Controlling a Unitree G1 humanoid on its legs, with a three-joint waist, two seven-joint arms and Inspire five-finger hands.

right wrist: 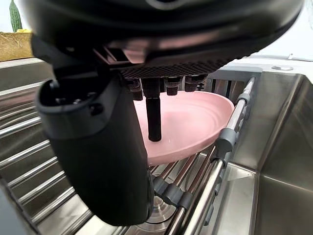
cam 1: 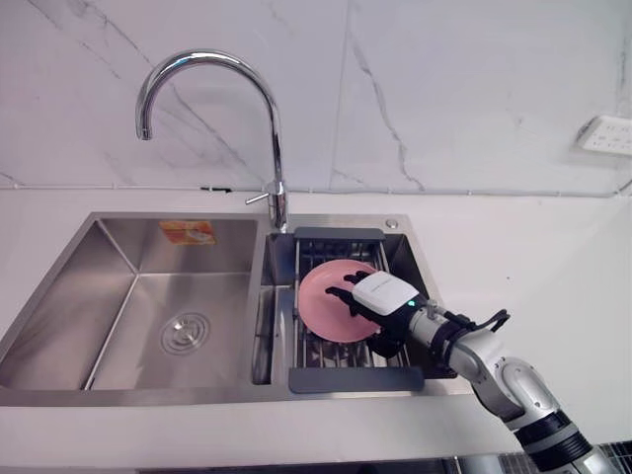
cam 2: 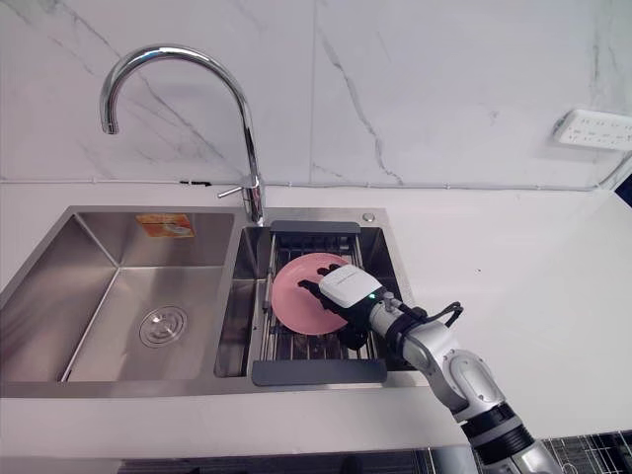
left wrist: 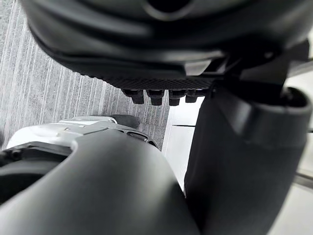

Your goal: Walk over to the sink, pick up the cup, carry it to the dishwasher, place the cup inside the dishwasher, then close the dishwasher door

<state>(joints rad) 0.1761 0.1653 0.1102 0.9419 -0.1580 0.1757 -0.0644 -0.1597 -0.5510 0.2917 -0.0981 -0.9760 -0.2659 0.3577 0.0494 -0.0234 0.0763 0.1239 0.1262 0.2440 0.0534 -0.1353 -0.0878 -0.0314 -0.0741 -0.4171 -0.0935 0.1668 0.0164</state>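
Observation:
No cup shows; a shallow pink dish (cam 1: pixel 318 296) lies tilted on the dark drying rack (cam 1: pixel 355 378) in the sink's right basin. My right hand (cam 1: pixel 383 294) reaches over the dish from the right, fingers mostly straight and spread above it. In the right wrist view one finger (right wrist: pixel 154 120) points down into the pink dish (right wrist: pixel 195 117), while the thumb (right wrist: pixel 98 147) stands in front of its near rim and hides it. My left hand (left wrist: pixel 156 95) hangs low over grey floor, fingers relaxed and holding nothing.
The steel sink's left basin (cam 1: pixel 148 306) has its drain and an orange label on its back wall. A tall curved faucet (cam 1: pixel 272 128) rises behind the divider. White counter (cam 1: pixel 533 257) extends to the right, with a wall socket (cam 1: pixel 607 133) above it on the marble wall.

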